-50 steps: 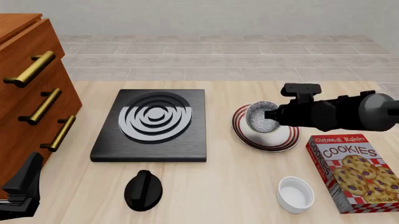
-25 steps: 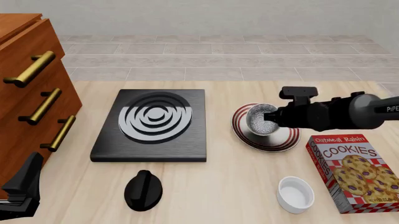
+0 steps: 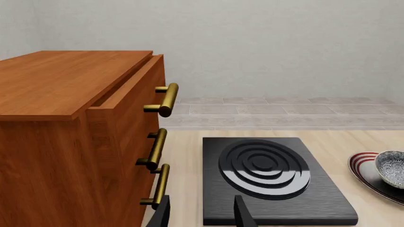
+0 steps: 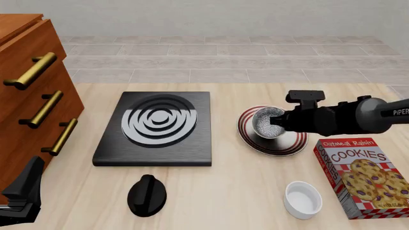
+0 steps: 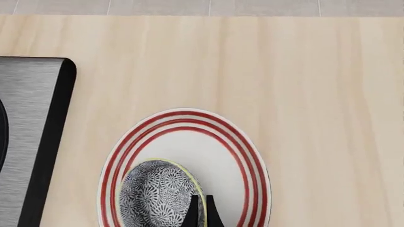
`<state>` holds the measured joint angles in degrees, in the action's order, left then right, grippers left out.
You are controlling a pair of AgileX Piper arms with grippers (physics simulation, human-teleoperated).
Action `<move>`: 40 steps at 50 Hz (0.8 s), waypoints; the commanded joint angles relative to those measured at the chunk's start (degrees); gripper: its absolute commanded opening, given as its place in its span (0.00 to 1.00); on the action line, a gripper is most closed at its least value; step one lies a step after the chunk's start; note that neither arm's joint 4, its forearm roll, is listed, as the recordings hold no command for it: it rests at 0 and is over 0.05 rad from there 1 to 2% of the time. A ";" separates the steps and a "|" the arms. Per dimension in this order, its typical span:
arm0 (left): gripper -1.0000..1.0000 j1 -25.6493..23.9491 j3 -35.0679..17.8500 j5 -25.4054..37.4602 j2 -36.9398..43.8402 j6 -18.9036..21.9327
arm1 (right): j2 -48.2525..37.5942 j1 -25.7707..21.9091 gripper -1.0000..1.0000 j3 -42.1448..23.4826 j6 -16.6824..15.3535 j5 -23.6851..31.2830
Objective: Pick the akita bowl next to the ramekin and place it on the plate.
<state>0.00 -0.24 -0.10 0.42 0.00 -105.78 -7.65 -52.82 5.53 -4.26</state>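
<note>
The akita bowl (image 4: 266, 122), speckled grey inside with a pale rim, sits tilted low over the red-ringed plate (image 4: 289, 143), right of the stove; I cannot tell if it touches the plate. My right gripper (image 4: 278, 120) is shut on the bowl's right rim. In the right wrist view the two fingertips (image 5: 192, 212) pinch the rim of the akita bowl (image 5: 156, 193) above the plate (image 5: 230, 151). The white ramekin (image 4: 302, 199) stands near the front edge, right of centre. My left gripper (image 3: 200, 215) is open and holds nothing, low at the front left (image 4: 24, 188).
A black stove slab (image 4: 156, 127) with white rings lies at the table's middle, a black knob (image 4: 147, 194) in front of it. A wooden drawer cabinet (image 4: 28, 96) with brass handles fills the left. A cookies box (image 4: 361, 177) lies at the front right.
The right gripper has lowered the akita bowl toward the plate and shifted slightly back. The left arm has not moved.
</note>
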 commanded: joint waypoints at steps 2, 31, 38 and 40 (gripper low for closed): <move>1.00 0.00 0.00 0.00 0.00 0.00 | -1.17 0.28 0.00 0.20 -0.84 -0.34; 1.00 0.00 0.00 0.00 0.00 0.00 | 0.31 1.83 1.00 -1.87 -2.86 1.66; 1.00 0.00 0.00 0.00 0.00 0.00 | 1.11 1.52 1.00 -1.99 -3.08 2.18; 1.00 0.00 0.00 0.00 0.00 0.00 | 1.69 1.35 1.00 -2.10 -3.14 2.56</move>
<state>0.00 -0.24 -0.10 0.42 0.00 -105.32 -6.10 -54.52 2.77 -2.61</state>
